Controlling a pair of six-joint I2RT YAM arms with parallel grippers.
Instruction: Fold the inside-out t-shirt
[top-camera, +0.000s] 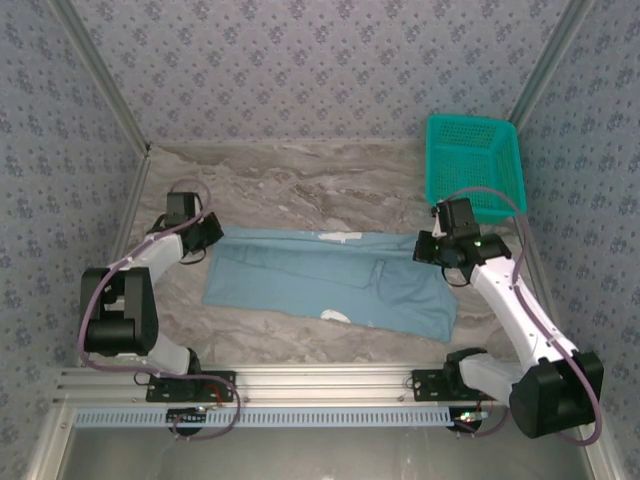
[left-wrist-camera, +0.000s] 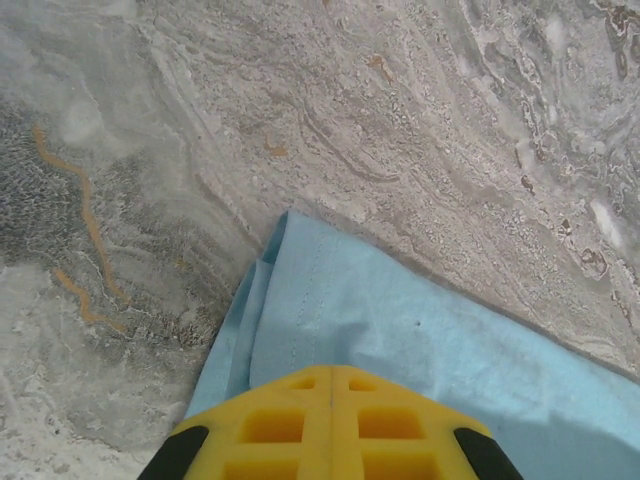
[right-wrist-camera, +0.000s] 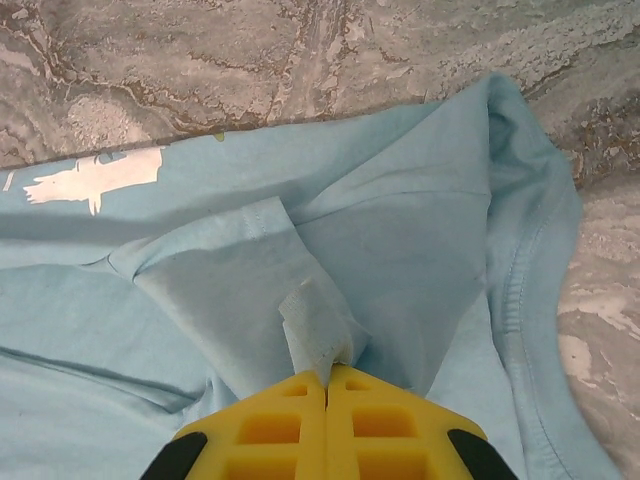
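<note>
Starting at the left, your left jaws sat closed over the shirt's (top-camera: 330, 280) left edge, hold unclear; your right jaws pinched a fold at its right end. It lay on the counter (top-camera: 300, 185) between them; a loose left hold could skew the fold.

Marble-look table (top-camera: 300, 180), light-blue t-shirt (top-camera: 300, 280), teal basket (top-camera: 470, 165)

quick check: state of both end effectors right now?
Left end effector: closed over the t-shirt corner; whether it grips cloth cannot be told.
Right end effector: closed, pinching a raised fold of the t-shirt.
</note>
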